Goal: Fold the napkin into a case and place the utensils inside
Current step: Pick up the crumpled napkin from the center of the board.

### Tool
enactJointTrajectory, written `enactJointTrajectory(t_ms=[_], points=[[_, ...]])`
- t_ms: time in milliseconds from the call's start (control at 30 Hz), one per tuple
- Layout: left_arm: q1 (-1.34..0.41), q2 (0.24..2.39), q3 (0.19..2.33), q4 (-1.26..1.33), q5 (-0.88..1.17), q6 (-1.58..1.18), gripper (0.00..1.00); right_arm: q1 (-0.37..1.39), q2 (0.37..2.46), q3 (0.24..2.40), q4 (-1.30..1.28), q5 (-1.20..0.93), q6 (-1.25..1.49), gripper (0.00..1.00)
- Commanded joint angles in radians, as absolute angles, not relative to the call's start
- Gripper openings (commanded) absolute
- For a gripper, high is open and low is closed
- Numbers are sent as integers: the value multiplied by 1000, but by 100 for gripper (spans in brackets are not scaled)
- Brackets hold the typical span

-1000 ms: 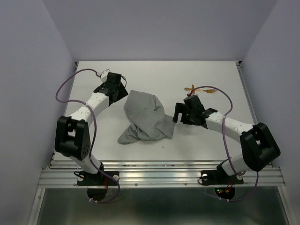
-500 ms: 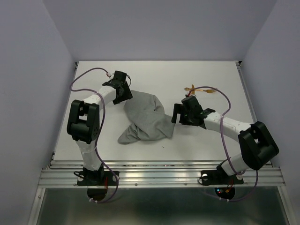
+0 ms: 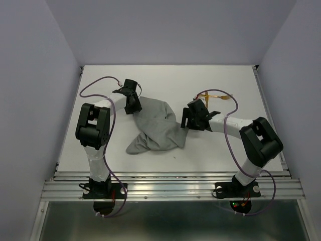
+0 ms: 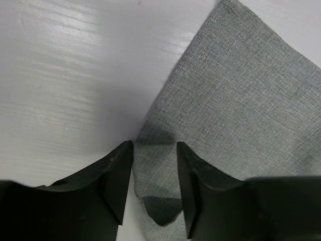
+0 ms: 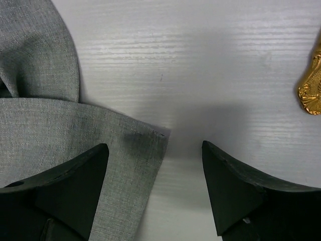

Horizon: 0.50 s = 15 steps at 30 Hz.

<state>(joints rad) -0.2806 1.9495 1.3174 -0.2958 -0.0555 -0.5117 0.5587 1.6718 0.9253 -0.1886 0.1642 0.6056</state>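
Note:
The grey napkin point(image 3: 156, 128) lies crumpled and partly folded over itself in the middle of the table. My left gripper point(image 3: 135, 106) is open at its far left corner. In the left wrist view the gripper point(image 4: 154, 145) straddles that corner of the napkin point(image 4: 241, 100), which lies flat between the fingers point(image 4: 116, 175). My right gripper point(image 3: 186, 120) is wide open at the napkin's right side. In the right wrist view the gripper point(image 5: 155, 145) straddles a hemmed corner of the napkin point(image 5: 75, 135). The golden utensils point(image 3: 224, 97) lie behind the right arm, partly hidden; one golden handle end point(image 5: 312, 88) shows.
The white table point(image 3: 165, 80) has raised walls at the back and both sides. Purple cables point(image 3: 95, 83) loop over both arms. A metal rail point(image 3: 170, 188) runs along the near edge.
My left gripper has swung right onto the napkin's far left corner. My right gripper has moved left and a little back to the napkin's right corner. The napkin has not moved.

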Motion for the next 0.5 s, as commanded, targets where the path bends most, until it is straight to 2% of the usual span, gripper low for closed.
enactJointTrajectory(t_ms=[0, 100, 133, 167, 200, 300, 333, 467], points=[[-282, 1977, 1287, -318, -31, -500, 48, 568, 1719, 965, -161, 169, 601, 77], [-282, 1990, 1289, -324, -31, -503, 29, 577, 1755, 986, -170, 173, 592, 62], [-282, 1993, 1289, -324, -28, -506, 24, 586, 1762, 991, -173, 176, 589, 53], [-282, 1994, 1287, -324, -25, -508, 11, 586, 1775, 999, -179, 184, 586, 47], [-282, 1994, 1292, -324, -23, -511, 0, 586, 1779, 1000, -184, 187, 584, 34], [-282, 1991, 1305, -331, -18, -512, 0, 595, 1776, 999, -189, 196, 591, 12], [-282, 1990, 1311, -334, -18, -512, 0, 595, 1772, 999, -190, 201, 594, 1], [-282, 1954, 1339, -367, -40, -514, 0, 595, 1720, 996, -219, 265, 609, 1]])
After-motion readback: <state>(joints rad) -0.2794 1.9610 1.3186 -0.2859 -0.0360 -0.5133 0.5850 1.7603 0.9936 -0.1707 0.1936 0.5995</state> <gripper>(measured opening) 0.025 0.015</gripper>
